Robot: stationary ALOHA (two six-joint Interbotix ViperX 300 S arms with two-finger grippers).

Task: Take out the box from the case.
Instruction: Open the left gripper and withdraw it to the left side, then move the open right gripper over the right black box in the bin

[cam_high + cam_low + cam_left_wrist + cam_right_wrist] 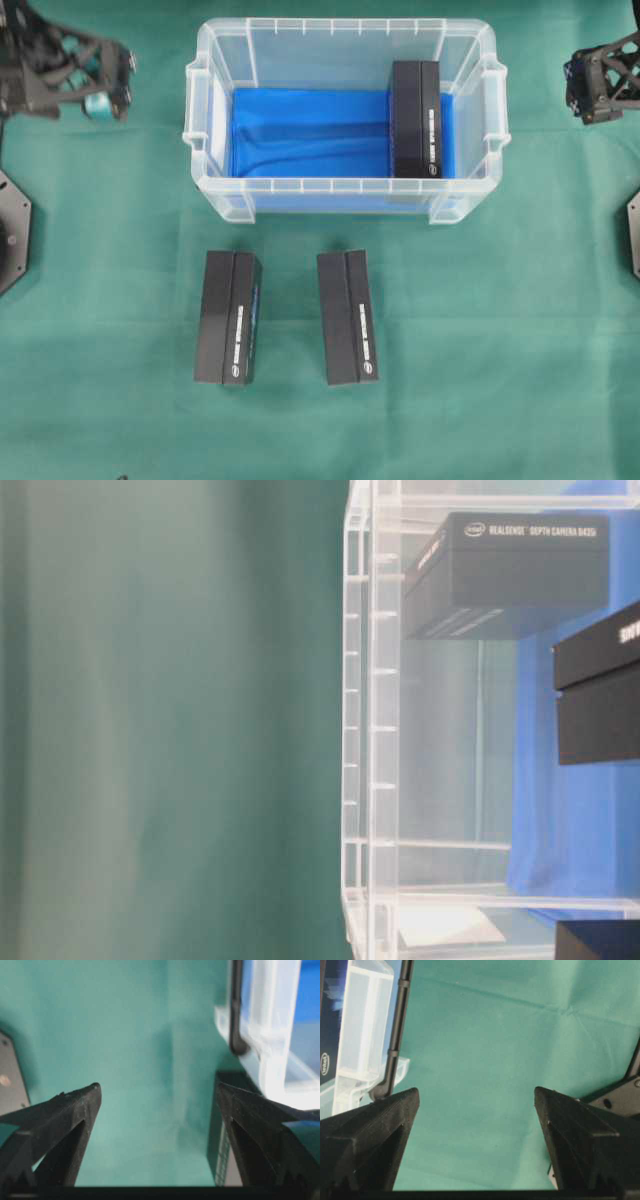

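Nearest the front edge of the bench (480, 400), well clear of the case (340, 200), two black boxes lie side by side on the green cloth: the left box (228, 317) and the middle box (347, 317), both lengthwise and apart from each other, which reads as boxes already lifted out and lined up where they will not block another reach. Behind them the case sits with its long side facing front, and the last box (416, 118) lies on the blue lining (310, 135) against the case's right end, so the task is likely about two thirds done. Beside the case's left rim the left claw (157, 1092) hangs with its fingers spread wide over bare cloth, holding nothing; beside the right rim the right claw (476, 1095) is equally spread and empty, probably parked to keep the opening free. From overhead both arms are cut off by the frame edges and the fingertips cannot be made out there. The table-level view is turned sideways and shows only part of the case wall. The left wrist view is blurred, with a dark box edge half hidden behind one finger.
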